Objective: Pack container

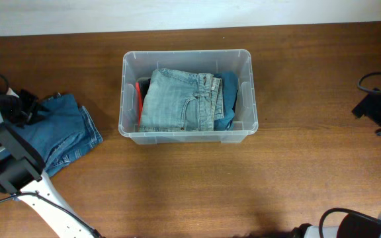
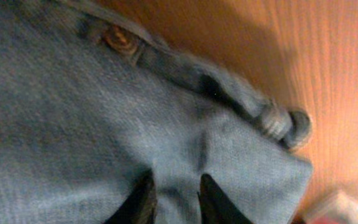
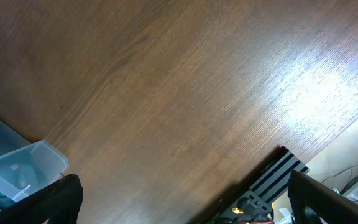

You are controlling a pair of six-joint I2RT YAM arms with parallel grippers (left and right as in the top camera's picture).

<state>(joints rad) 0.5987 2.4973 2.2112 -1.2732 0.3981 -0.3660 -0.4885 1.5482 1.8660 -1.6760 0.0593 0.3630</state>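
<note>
The left claw [image 2: 174, 200] is moving just over loose jeans [image 1: 68, 132] at the table's [image 1: 190, 185] nine o'clock — jaws narrowly parted, grip impossible to tell — with the container [image 1: 187, 137] sitting at three o'clock from it, long side running nine-to-three.

There is one large clear plastic rectangular container [image 1: 246, 92], and four cloth items can be counted in it: one folded light-blue pair of denim jeans [image 1: 177, 99], one darker blue garment [image 1: 229, 89], one red item [image 1: 138, 104] and one black item [image 1: 145, 84]. Outside it there is one heap of mid-blue denim [image 1: 68, 129], of one garment or more, and one brown wooden table [image 1: 190, 185].
</note>
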